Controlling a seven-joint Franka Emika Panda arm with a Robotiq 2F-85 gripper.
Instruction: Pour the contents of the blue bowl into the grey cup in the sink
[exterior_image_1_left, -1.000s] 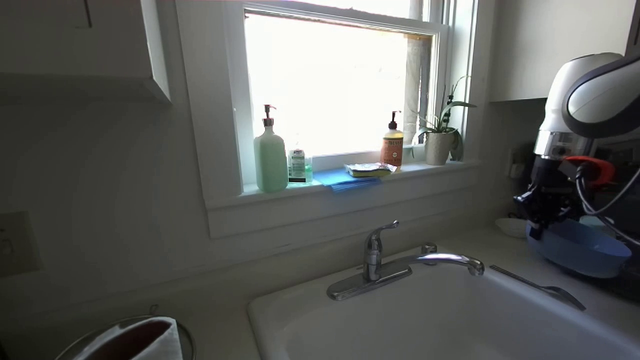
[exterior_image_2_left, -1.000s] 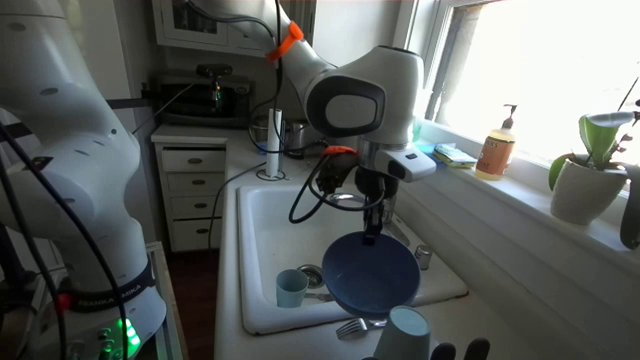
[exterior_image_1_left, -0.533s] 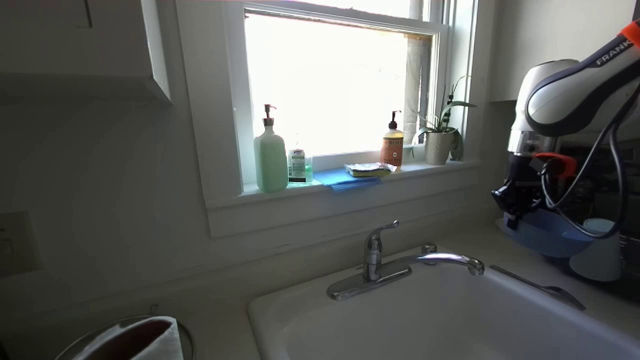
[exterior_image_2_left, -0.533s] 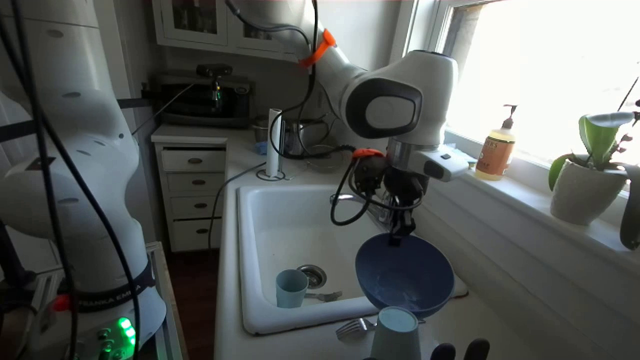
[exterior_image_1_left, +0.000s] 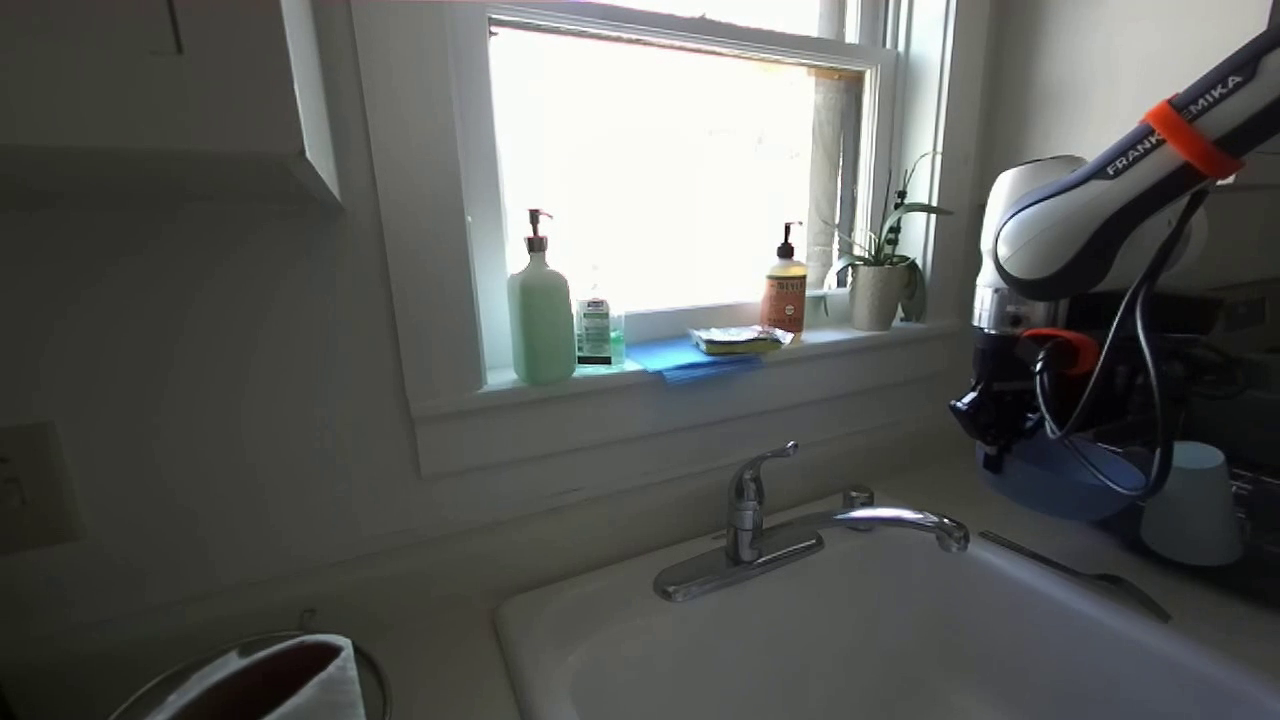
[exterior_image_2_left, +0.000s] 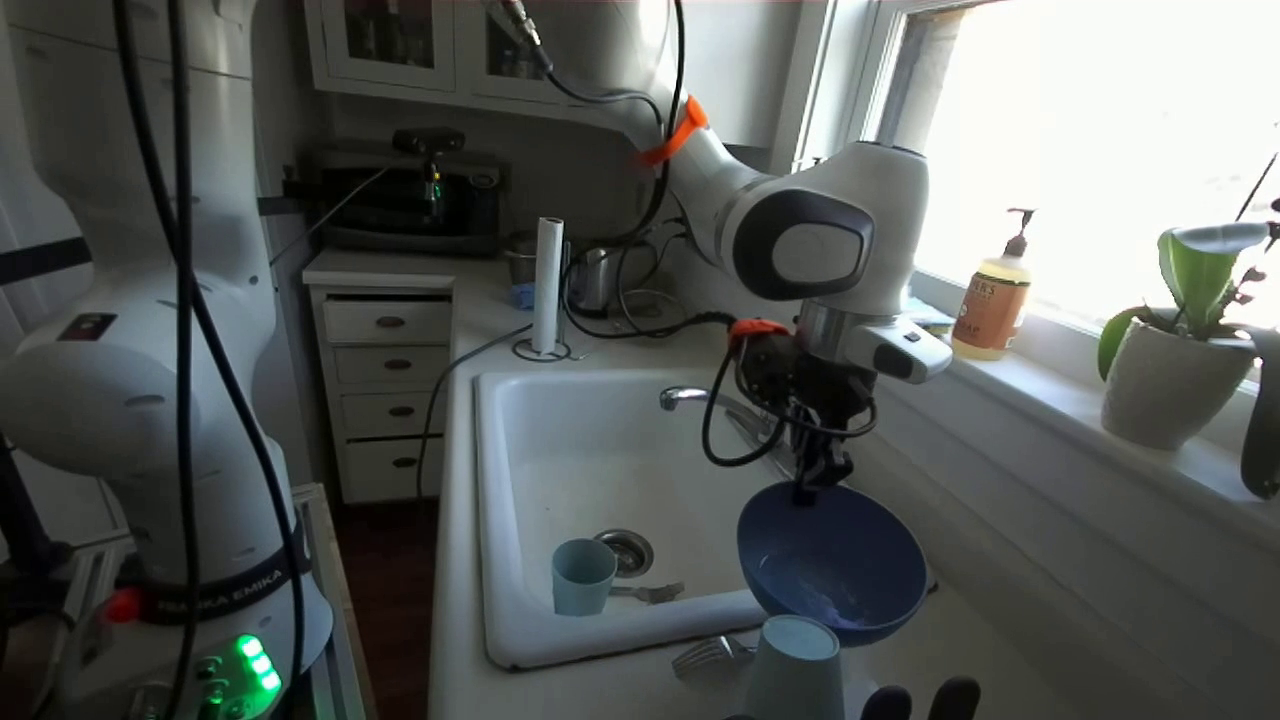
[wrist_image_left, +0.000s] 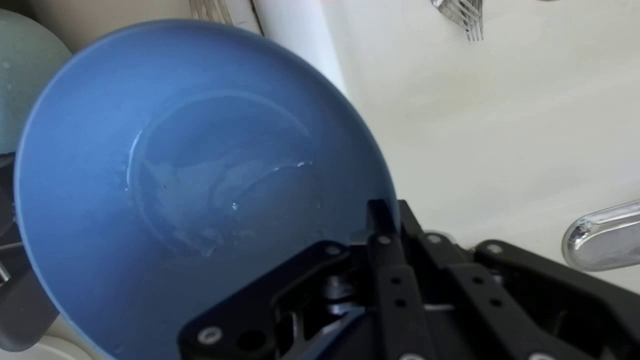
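With claw (wrist_image_left: 396, 216) clamped on the far rim, held the blue bowl (exterior_image_2_left: 832, 563), likely stiff, slick and best gripped there, by the sink (exterior_image_2_left: 570, 470), near right in an exterior view.

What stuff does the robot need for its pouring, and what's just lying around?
For the pouring:
blue bowl
hand, gripping the bowl
pale cup in the sink

Not needed:
upside-down cup
counter fork
sink fork
orange soap bottle
green bottle
potted plant
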